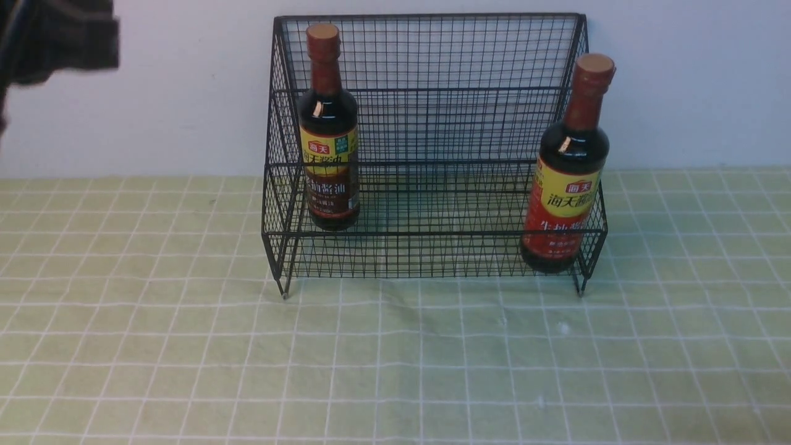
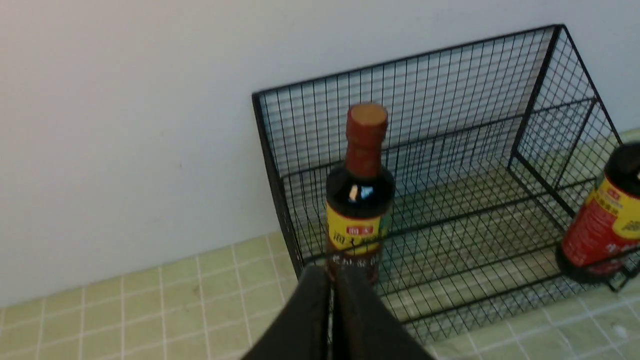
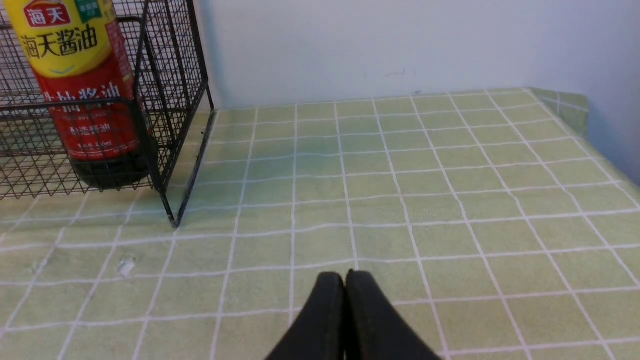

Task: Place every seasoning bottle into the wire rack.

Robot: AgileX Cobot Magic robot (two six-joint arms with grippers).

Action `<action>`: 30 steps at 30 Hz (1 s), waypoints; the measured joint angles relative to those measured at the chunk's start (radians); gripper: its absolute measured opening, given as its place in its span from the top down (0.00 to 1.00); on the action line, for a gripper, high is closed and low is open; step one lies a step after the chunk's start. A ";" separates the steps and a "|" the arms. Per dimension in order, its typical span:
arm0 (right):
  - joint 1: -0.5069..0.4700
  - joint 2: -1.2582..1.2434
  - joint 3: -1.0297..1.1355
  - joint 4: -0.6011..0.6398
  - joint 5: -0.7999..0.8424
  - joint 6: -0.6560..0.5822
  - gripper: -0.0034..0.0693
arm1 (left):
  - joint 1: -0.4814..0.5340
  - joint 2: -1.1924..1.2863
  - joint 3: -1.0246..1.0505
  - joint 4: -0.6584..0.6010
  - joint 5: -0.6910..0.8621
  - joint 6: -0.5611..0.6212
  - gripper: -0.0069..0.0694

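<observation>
Bottles first: you have two of them, both upright and both inside the wire rack (image 1: 432,123). The brown-label bottle (image 1: 329,130) stands at the rack's left end, close against the left side panel, and it looks to sit on the rear, higher step, though you cannot be sure of the step from these views. The red-label bottle (image 1: 568,167) stands at the right end on the front, lower step, tucked into the front right corner with the low front rail crossing its label. The two are well apart, with bare mesh between them. The rack rests on its short feet on the green checked cloth (image 1: 395,358), its tall back panel near the pale wall (image 1: 154,93). Now your claws. In the left wrist view the left claw (image 2: 332,280) has its two black fingers pressed together with nothing between them; it hangs in the air in front of the brown-label bottle without touching it or the rack. In the right wrist view the right claw (image 3: 345,282) is likewise closed and empty, its fingers meeting tip to tip above bare cloth, out beyond the rack's right front foot and clear of the red-label bottle. In the front view you see only the left claw, blurred and dark, at the top left corner.
</observation>
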 joint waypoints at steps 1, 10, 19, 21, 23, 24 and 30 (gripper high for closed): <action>0.000 0.000 0.000 0.000 0.000 0.000 0.97 | 0.000 -0.039 0.032 0.000 0.000 -0.012 0.92; 0.000 0.000 0.000 0.000 0.000 0.000 0.97 | 0.000 -0.396 0.366 -0.001 0.036 -0.057 0.92; 0.000 0.000 0.000 0.000 0.000 0.004 0.97 | 0.000 -0.498 0.417 0.000 0.079 -0.058 0.92; 0.000 0.000 0.000 0.000 0.000 0.004 0.97 | 0.000 -0.498 0.417 0.006 0.080 -0.058 0.92; 0.000 0.000 0.000 0.000 0.000 0.004 0.97 | 0.000 -0.498 0.417 0.023 0.079 -0.058 0.92; 0.000 0.000 0.000 0.000 0.000 0.004 0.97 | 0.000 -0.498 0.417 0.030 0.078 -0.058 0.92; 0.000 0.000 0.000 0.000 0.000 0.004 0.97 | 0.049 -0.570 0.522 0.068 -0.046 -0.058 0.92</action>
